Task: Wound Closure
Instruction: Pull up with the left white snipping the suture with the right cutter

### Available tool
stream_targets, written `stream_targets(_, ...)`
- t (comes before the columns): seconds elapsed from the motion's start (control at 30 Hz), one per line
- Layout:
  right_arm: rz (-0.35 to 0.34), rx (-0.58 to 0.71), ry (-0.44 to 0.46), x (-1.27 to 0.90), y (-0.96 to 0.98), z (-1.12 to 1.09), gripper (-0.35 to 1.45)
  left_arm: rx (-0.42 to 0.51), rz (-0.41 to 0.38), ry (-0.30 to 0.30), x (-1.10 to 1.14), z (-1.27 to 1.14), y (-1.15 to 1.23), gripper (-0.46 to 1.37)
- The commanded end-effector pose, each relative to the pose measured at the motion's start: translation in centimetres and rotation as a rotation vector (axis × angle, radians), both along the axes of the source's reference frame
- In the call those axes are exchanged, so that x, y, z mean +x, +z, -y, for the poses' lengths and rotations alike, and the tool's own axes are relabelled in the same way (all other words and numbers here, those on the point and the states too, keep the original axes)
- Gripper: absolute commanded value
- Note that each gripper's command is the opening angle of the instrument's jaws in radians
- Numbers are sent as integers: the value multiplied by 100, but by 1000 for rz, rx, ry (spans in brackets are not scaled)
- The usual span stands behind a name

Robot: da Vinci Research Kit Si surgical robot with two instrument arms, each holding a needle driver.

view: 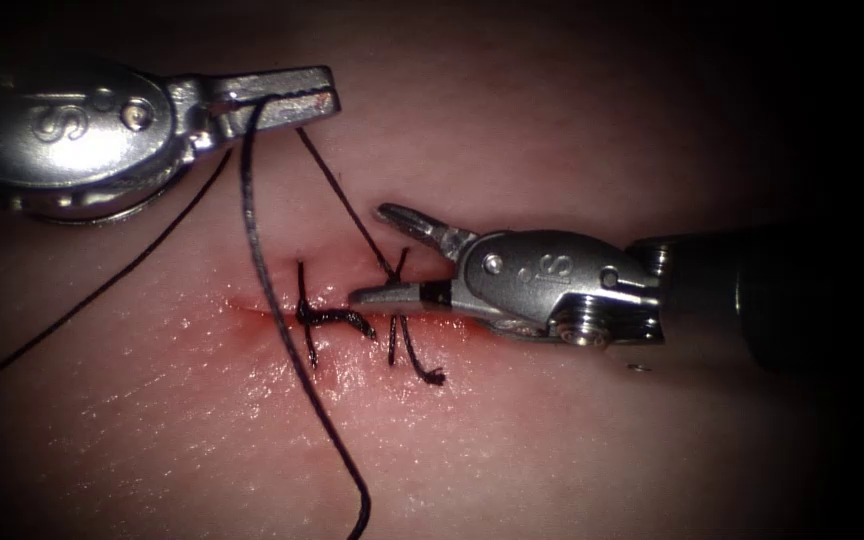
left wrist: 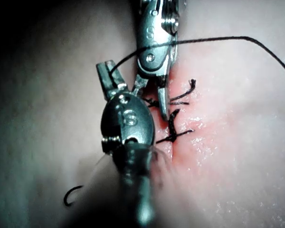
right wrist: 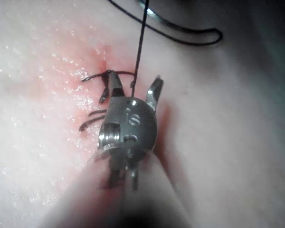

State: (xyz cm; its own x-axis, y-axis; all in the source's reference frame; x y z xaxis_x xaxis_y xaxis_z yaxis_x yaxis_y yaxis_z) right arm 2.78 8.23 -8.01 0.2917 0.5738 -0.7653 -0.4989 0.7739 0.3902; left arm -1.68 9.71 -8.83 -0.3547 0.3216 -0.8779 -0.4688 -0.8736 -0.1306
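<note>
The tissue [view: 552, 440] is a pale, moist slab with a glistening surface, and its edges fall away into darkness. A cut [view: 252, 306] runs left to right across the middle, and red fluid [view: 282, 350] stains the surface along it and just below.

Two stitches [view: 332, 318] cross the cut side by side. Short cut ends of thread [view: 422, 368] stand out from them on the near side.

The left tool [view: 297, 98] hangs above and to the left of the cut, clear of the tissue. Its jaws are closed on the thread [view: 262, 270]. From that grip one strand runs down to the right toward the stitches. A second, thicker strand drops across the cut to the lower edge of the endoscope view. A third, thinner strand trails off to the left over the tissue.

The right tool [view: 382, 255] comes in low over the right part of the cut, tip at the stitches. Its jaws stand apart and hold nothing. The strand from the left tool passes between them, as the right wrist view also shows. The lower jaw lies close along the cut; whether it touches the tissue cannot be told.

The needle [left wrist: 72, 195] lies on bare tissue in the left wrist view, well apart from the cut. It is held by neither tool and is not in the tissue.
</note>
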Motion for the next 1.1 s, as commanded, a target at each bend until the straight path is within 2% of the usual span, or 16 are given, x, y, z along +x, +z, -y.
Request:
stream_targets(0.03, -4, -4, 1, 0, 1, 0, 116, 3, 4, 8, 0, 0, 0, -35)
stream_targets(0.27, -27, -32, 44, 9, 3, -6, 115, 3, 4, 7, -1, 0, 0, -35)
stream_targets(0.53, -33, -43, 57, 30, 6, 0, 116, 4, 4, 12, -8, 1, -4, -35)
stream_targets(0.87, -46, -60, 79, 32, 11, -5, 114, 2, 7, 21, -16, 1, -12, -35)
stream_targets(1.1, -44, -63, 92, 43, 10, -6, 109, 4, 12, 28, -25, 4, -13, -35)
